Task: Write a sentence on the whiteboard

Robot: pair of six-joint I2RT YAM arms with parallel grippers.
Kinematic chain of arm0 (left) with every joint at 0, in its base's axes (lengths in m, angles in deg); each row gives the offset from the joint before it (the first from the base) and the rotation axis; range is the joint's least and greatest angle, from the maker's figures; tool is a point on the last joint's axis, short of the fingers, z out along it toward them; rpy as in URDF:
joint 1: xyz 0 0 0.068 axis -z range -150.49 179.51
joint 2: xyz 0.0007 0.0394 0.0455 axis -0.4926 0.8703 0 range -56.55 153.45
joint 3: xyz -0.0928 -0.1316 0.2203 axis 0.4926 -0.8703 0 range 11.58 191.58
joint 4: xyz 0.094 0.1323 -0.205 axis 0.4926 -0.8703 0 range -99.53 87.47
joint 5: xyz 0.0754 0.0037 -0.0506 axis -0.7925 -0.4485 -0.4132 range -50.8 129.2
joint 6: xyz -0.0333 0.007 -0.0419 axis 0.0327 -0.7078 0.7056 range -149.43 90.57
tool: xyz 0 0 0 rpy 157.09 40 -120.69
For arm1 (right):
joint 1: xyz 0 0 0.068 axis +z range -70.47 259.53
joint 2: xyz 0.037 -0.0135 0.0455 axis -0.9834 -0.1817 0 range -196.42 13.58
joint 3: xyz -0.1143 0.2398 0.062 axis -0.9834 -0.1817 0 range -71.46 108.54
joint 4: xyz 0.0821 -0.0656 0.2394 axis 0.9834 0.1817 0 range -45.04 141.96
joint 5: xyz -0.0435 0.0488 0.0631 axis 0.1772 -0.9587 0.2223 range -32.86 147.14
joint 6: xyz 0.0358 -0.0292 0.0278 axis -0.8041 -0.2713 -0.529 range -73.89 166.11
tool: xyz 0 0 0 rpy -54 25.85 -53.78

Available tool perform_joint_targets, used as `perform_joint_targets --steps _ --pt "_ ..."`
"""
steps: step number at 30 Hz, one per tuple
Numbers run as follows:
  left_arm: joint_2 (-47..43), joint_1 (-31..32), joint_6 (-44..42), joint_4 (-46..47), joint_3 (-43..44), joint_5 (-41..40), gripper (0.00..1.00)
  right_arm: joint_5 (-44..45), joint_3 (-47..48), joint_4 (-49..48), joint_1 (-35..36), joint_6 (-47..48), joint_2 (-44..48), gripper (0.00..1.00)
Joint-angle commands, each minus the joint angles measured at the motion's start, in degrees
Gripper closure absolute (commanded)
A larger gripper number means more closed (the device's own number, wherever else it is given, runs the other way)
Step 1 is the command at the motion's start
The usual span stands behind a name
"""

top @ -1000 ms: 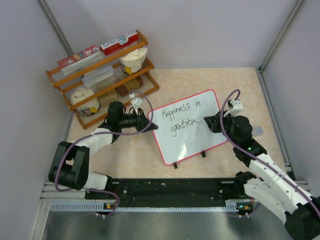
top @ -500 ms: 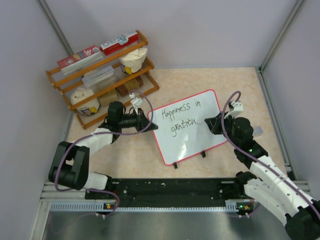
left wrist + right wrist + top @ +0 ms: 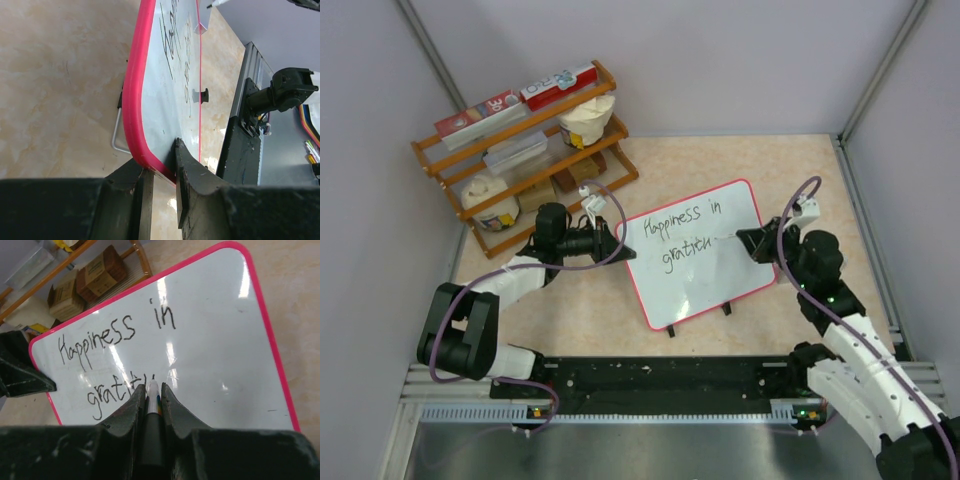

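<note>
Left gripper (image 3: 161, 165) pinches the whiteboard (image 3: 725, 280) at its left rim. Right gripper (image 3: 151, 387) clamps a marker (image 3: 152, 397). The sentence (image 3: 116, 335) looks unfinished on its second line, so best use light tip pressure and small strokes toward the right edge.

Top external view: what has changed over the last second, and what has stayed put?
The right gripper, shut on the marker, slid a little to the right along the second line of the sentence, and its wrist swung away from the board's right edge. Whether new strokes were added is too small to tell. Unchanged: the left gripper stays clamped on the left rim of the whiteboard, which has not shifted.
</note>
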Motion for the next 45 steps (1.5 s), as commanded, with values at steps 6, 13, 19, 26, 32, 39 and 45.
perform_joint_targets --steps 6,13,19,26,32,39,45 --pt "1.0 1.5 -9.1 -2.8 -1.2 -2.8 1.00 -15.7 0.0 -6.1 -11.7 -4.0 -1.7 1.00" --pt "1.4 1.5 -9.0 -2.6 -1.3 -2.8 1.00 -14.7 -0.5 -6.9 -11.6 -3.4 -2.6 1.00" --pt "1.7 1.5 -9.0 -2.5 -1.2 -2.8 1.00 -9.4 -0.3 -6.2 -8.0 -2.3 -2.8 1.00" --pt "1.7 1.5 -9.1 -2.5 -1.3 -2.9 1.00 -2.6 0.5 -5.0 -4.7 0.6 -3.3 1.00" --pt "1.7 1.5 -9.1 -2.5 -1.4 -2.9 1.00 -0.1 -0.9 -6.7 -4.0 0.3 -4.6 1.00" --pt "1.6 1.5 -9.1 -2.6 -1.3 -2.9 1.00 -1.3 -0.5 -8.0 -3.9 -0.6 -5.5 1.00" --pt "1.6 1.5 -9.1 -2.6 -1.3 -2.9 1.00 -3.4 -0.3 -9.0 -3.9 -1.2 -6.7 1.00"
